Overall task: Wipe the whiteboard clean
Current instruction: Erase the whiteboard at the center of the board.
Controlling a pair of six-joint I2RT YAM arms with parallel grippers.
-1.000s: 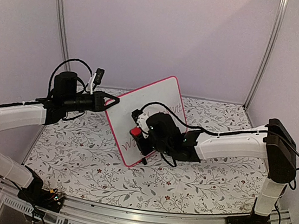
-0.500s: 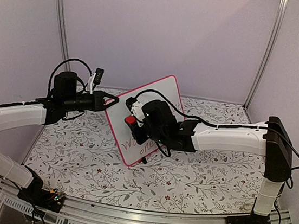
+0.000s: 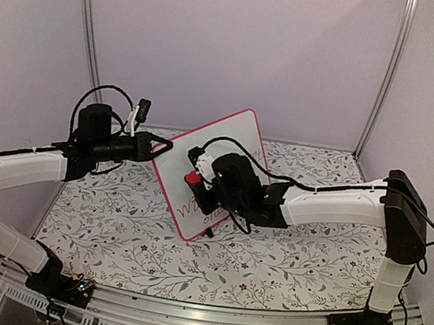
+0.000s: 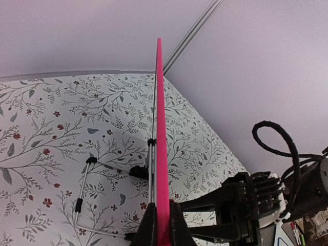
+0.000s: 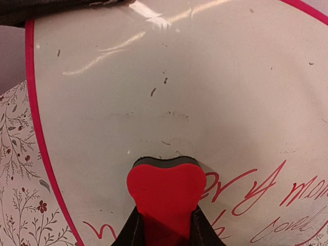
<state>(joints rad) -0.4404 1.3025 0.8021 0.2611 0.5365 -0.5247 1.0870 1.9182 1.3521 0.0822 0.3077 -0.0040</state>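
The whiteboard (image 3: 232,137) has a pink-red frame and stands tilted on the table, held upright. My left gripper (image 3: 165,147) is shut on its left edge; in the left wrist view the pink frame (image 4: 162,128) runs edge-on between the fingers of that gripper (image 4: 163,225). My right gripper (image 3: 196,180) is shut on a red heart-shaped eraser (image 5: 165,192), whose dark felt side presses on the whiteboard (image 5: 169,77) face. Red handwriting (image 5: 266,192) shows to the eraser's right and below it. The board above the eraser carries only faint smudges.
The table (image 3: 300,260) has a floral cover. Behind the board a wire stand with black feet (image 4: 87,184) rests on the table. Pale walls and metal posts (image 3: 386,72) close in the back and sides. A black cable (image 3: 242,154) loops over the right wrist.
My right gripper with the eraser swept up and left across the board, then slid back a little to the right and down. The left arm and the board held still.
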